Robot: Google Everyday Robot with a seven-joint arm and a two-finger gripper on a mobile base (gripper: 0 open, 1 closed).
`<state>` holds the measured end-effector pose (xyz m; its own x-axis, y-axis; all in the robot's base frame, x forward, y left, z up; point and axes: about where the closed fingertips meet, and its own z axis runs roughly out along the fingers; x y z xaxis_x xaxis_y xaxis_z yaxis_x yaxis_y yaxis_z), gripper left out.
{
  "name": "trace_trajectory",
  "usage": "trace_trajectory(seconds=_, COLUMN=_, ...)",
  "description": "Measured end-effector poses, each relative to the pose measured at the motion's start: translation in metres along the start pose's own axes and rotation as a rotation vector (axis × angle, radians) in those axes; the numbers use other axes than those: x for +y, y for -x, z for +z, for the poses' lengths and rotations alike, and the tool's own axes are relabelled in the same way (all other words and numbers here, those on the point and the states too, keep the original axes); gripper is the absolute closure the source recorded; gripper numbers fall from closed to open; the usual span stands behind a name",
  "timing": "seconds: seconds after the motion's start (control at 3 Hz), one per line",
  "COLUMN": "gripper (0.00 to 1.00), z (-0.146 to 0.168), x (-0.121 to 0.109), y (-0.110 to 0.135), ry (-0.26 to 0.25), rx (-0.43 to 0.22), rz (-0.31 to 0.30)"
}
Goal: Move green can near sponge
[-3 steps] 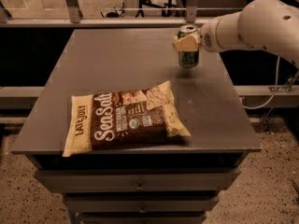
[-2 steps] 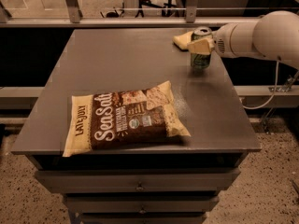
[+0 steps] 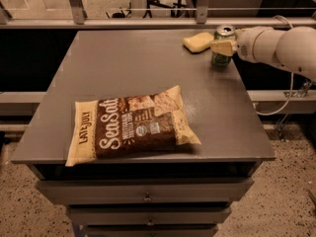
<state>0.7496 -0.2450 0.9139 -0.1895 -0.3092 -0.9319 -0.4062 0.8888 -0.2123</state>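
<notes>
Jaws were closed on the green can [image 3: 220,59], with one pale finger [image 3: 223,47] lying across the front of the can's middle and the other hidden behind it. That put the gripper [image 3: 221,47] at the far right corner of the desk [image 3: 123,68], reaching in from beyond the right edge on a thick white arm [image 3: 281,46].

The can stood upright with its silver top rim showing above the finger and its green lower body showing below it. Its base was down at the level of the desk top, though I could not tell whether it rested there or hung just clear. It sat close to the right edge and not far from the far edge.

The sponge [image 3: 198,41] lay flat just beside the can, on the side toward the left edge and slightly nearer the far edge. From this angle the tip of the finger overlapped the sponge's nearest edge, and I could not tell whether can and sponge touched.

A large brown-and-cream chip bag [image 3: 131,125] lay flat near the front edge, somewhat toward the front left corner, well apart from both can and sponge. Drawers [image 3: 145,191] ran below the front edge. A pale cable [image 3: 289,95] hung down beyond the right edge, under the arm.
</notes>
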Motion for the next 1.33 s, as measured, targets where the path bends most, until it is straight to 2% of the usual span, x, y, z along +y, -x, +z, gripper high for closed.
trace_trajectory(seconds=0.33, gripper=1.0, z=0.021, x=-0.011, y=-0.003, ry=0.013, rx=-0.025, rz=-0.013)
trace_trajectory(seconds=0.67, gripper=0.68, z=0.043, x=-0.029, y=0.001, ry=0.048, rx=-0.053, rz=-0.026)
trace_trajectory(seconds=1.0, gripper=0.44, z=0.047, x=-0.037, y=0.004, ry=0.058, rx=-0.06, rz=-0.032)
trace_trajectory(seconds=1.33, gripper=0.21, z=0.035, x=-0.043, y=0.006, ry=0.045, rx=-0.076, rz=-0.026)
